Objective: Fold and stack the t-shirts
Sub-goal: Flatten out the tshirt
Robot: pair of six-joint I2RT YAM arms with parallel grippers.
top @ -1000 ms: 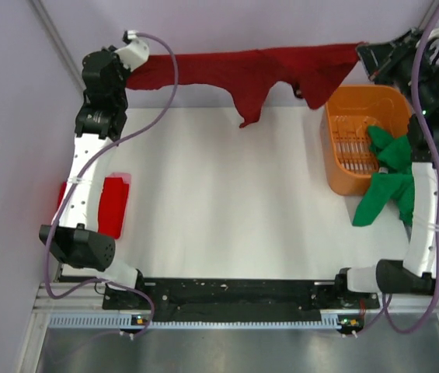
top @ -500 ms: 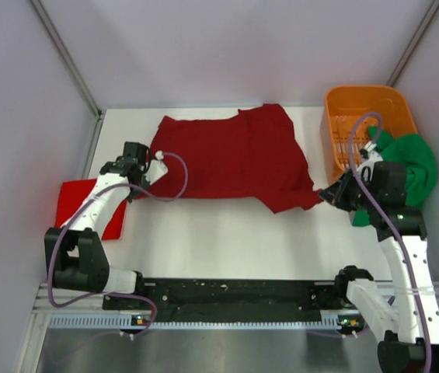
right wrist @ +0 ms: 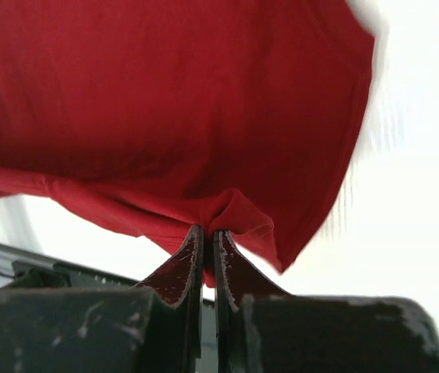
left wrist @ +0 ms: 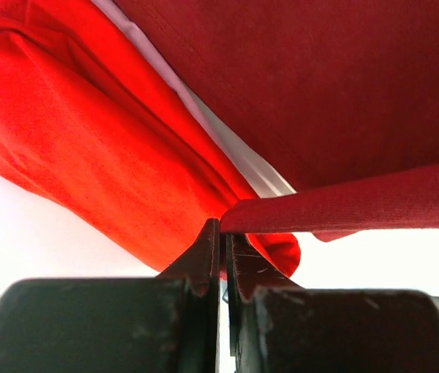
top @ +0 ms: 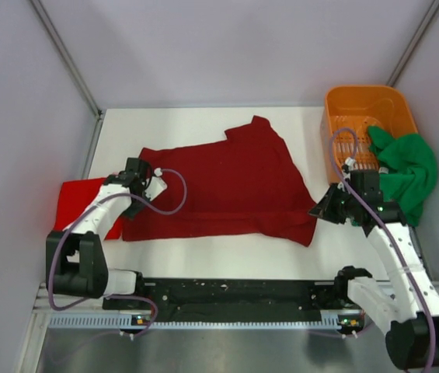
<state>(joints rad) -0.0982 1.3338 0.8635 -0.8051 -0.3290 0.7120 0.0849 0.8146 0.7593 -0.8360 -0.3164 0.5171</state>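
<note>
Dragged maroon t-shirt nearer than before, spread mid-table; clamped its left edge in left gripper, right corner in right gripper. Kept bare table nearside; possibly touched bright red t-shirt.

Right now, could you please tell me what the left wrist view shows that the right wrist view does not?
Only the left wrist view shows the bright red shirt, lying next to the dark red shirt, and the left tool. Only the right wrist view shows the right tool. Both show a shut tool pinching the dark red shirt's edge over the white table.
</note>
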